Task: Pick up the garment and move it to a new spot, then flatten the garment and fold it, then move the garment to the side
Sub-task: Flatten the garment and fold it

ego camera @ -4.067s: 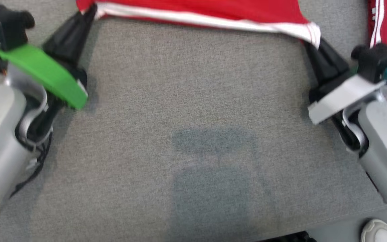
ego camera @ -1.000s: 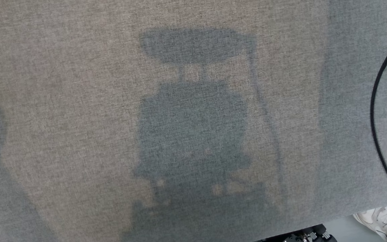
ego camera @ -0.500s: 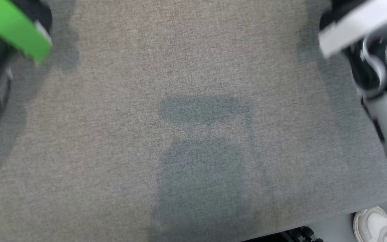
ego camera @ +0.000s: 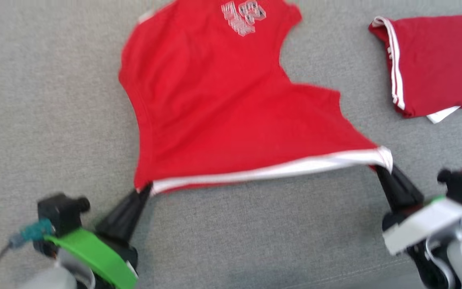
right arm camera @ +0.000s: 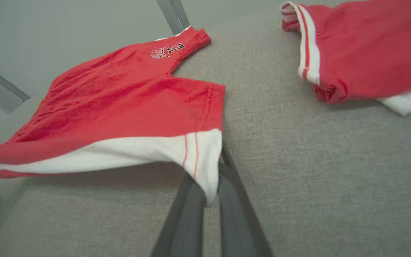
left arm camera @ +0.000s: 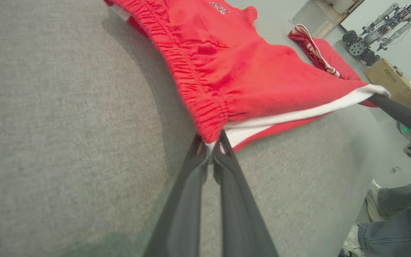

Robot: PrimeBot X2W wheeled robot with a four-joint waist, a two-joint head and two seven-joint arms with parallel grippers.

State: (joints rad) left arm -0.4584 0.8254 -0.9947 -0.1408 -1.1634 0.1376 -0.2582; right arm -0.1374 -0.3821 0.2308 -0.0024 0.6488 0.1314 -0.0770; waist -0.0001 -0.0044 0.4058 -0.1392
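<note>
The garment point(ego camera: 223, 108) is a pair of red shorts with a white side band and a pale printed logo, spread over the grey cloth surface point(ego camera: 54, 100). Its near white-banded edge is stretched in the air between both grippers. My left gripper point(ego camera: 144, 188) is shut on the garment's near left corner point(left arm camera: 211, 144), by the gathered waistband. At the near right corner point(right arm camera: 205, 171), my right gripper point(ego camera: 379, 168) is shut on the white band. The far part of the garment point(right arm camera: 120, 89) rests on the surface.
A second red garment point(ego camera: 435, 64) with white stripes lies folded at the far right of the surface. In the left wrist view a person's legs in jeans point(left arm camera: 398, 214) and a white shoe stand past the surface's edge, with a cardboard box point(left arm camera: 387, 76) and another robot point(left arm camera: 380, 28) behind.
The head view has swung up, bringing the garment and both grippers back into it; half a second ago it showed bare grey cloth and the wrists. Both grippers stay shut on the garment's corners.
</note>
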